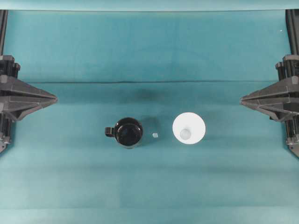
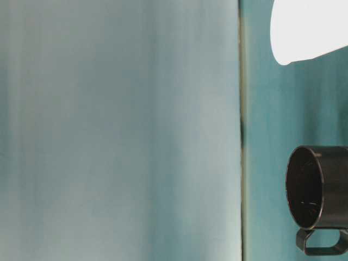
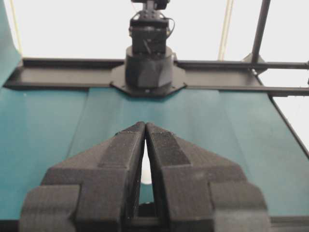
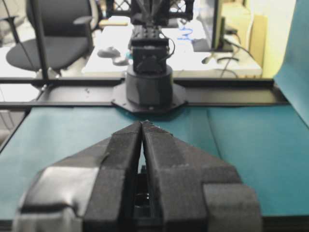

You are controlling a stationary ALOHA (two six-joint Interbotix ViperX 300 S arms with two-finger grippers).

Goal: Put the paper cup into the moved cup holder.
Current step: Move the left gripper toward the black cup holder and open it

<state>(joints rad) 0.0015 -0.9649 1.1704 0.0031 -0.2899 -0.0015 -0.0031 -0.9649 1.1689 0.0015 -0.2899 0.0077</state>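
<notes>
Cup (image 1: 188, 129) stands upright right of holder (image 1: 128, 132) (handle left); left gripper (image 1: 52, 99) and right gripper (image 1: 244, 99) pressed together, empty.

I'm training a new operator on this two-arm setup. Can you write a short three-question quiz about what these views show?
1. True or false: the white paper cup already sits inside the glossy black handled cup holder.
2. In the overhead view, what lies between the two? A) a spoon B) a small pale scrap C) a lid
3. Fill in: the left gripper and right gripper are both ____.

Key: 1 false, they stand apart on the teal cloth; 2 B; 3 shut.
</notes>
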